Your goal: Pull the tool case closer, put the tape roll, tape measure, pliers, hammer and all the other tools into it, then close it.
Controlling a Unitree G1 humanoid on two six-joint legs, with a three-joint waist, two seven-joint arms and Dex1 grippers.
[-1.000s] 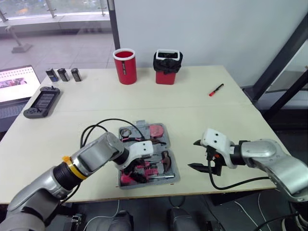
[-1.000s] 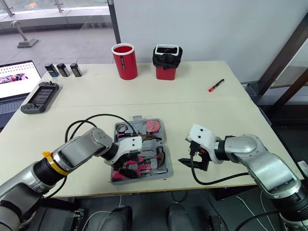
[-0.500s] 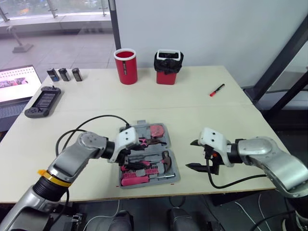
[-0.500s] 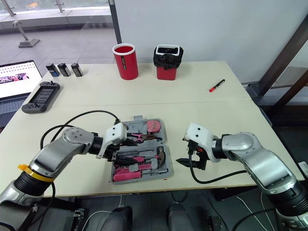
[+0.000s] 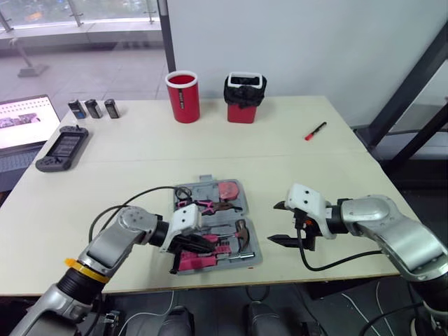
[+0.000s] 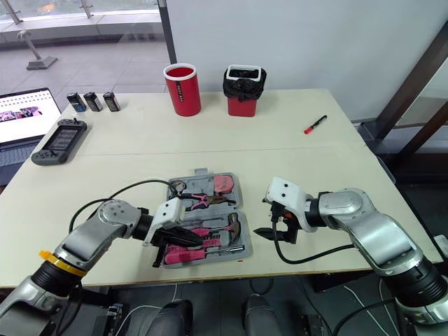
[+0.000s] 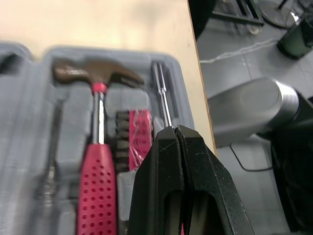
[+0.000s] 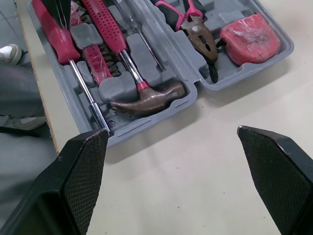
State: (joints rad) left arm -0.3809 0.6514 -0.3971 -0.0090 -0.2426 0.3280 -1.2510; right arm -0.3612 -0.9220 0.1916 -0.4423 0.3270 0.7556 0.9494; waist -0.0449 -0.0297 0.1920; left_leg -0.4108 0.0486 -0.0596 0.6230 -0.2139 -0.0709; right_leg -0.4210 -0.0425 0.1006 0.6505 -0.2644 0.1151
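The jaws of the left gripper (image 7: 176,139) are clenched, fingertips pressed together, low over the near half of the case. We see nothing held between the tips. The jaws of the right gripper (image 6: 262,217) are released and spread wide, hovering just beside the case's right edge without touching it.

The pale beige worktop (image 5: 231,150) carries the open grey plastic tool case (image 8: 156,122) close to its front edge, between the two arms. In the near half lies the hammer with the brown steel head and red dimpled grip (image 8: 144,95), seated in its moulded slot. Beside it, nearer the rim, lies the long screwdriver with the red handle and bright shaft (image 8: 80,81). The far half holds the pink-handled pliers (image 8: 195,29) and the squarish red tape measure (image 8: 249,39). In that half's left corner lies what looks like the small dark tape roll (image 5: 183,192).

We judge the packing done or nearly so, with folding the case shut as the step left.

- **Case sliding off.** It sits so near the worktop's edge that a push on either half could slide it toward the drop, the more so if the right gripper lifts one side while nothing pins the other.
- **Tools spilling.** The pliers and tape measure rest loosely in the far half. If that half swings over too fast, they may tip out or lodge across the hinge and keep the latch from meeting.
- **Trapped gripper.** The left gripper hangs inside the case's outline. If it is not clear first, the folding half would close on it.
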